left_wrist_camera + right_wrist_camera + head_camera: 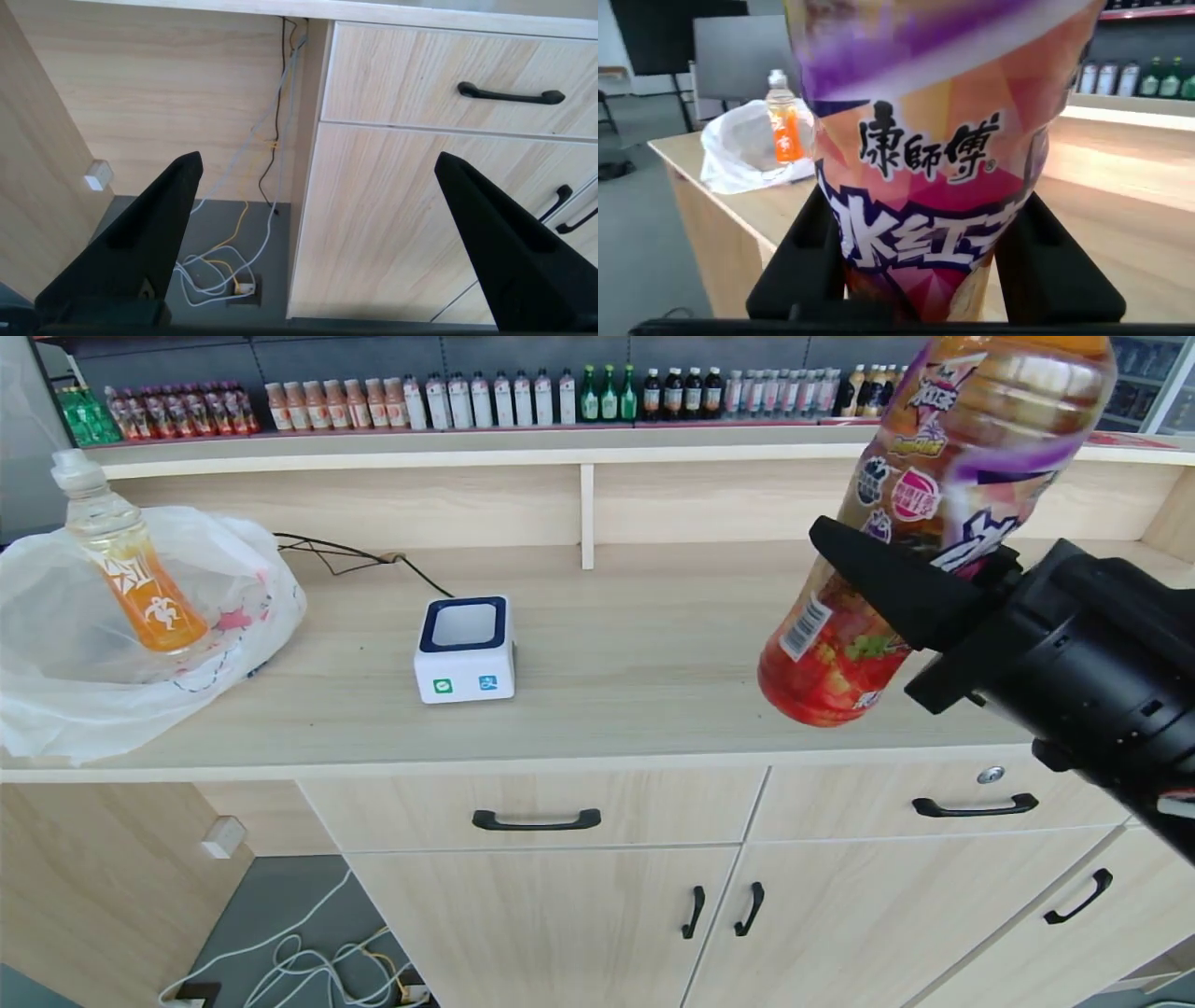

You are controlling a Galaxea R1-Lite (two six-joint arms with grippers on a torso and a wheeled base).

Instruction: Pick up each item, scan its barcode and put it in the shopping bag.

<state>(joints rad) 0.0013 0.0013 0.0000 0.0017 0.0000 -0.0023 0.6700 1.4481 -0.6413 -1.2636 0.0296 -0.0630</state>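
Note:
My right gripper [943, 583] is shut on a large orange-red drink bottle [920, 513] with a purple label, held tilted in the air above the right part of the wooden counter [653, 644]; its barcode faces left. In the right wrist view the bottle [934, 159] stands between the black fingers [799, 252]. The white scanner [464, 649] with a dark-rimmed window sits mid-counter. A clear plastic shopping bag [84, 644] lies at the counter's left end with a small orange drink bottle [126, 555] standing in it. My left gripper [318, 243] is open, low in front of the cabinet.
A black cable [355, 558] runs from the scanner toward the back panel. Shelves of bottles [485, 397] line the wall behind. Drawers and doors with black handles [536, 819] sit under the counter. Loose cables [229, 271] lie on the floor.

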